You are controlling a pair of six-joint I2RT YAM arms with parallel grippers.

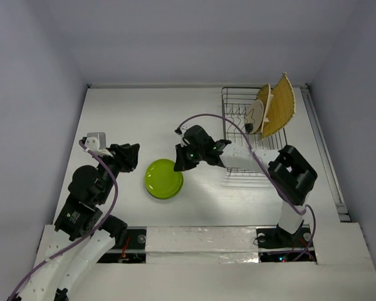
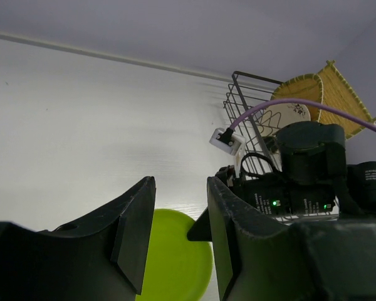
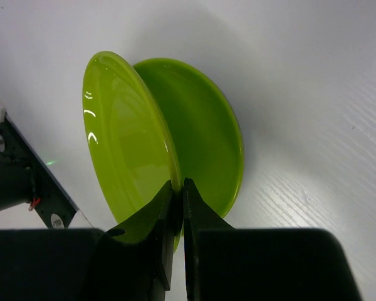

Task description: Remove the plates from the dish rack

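Tilting over the table (image 1: 131, 113), a lime-green plate (image 3: 125, 138) is clamped by its rim in the right hand (image 3: 178, 188), above a second lime-green plate (image 3: 207, 132) lying flat near the front centre. The left hand (image 2: 180, 185) is held just left of them, fingers apart, nothing between. A cream plate (image 1: 255, 116) and two woven trays (image 1: 282, 103) are seen upright in the dish rack (image 1: 235, 106), rear right.

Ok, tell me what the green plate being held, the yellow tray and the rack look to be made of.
The held green plate is glossy, with sharp light streaks on a smooth face: glazed ceramic or hard plastic, can't tell which. The yellow tray looks like matte woven straw or wicker, going by its ribbed weave. The rack looks like thin grey metal wire in a see-through grid.
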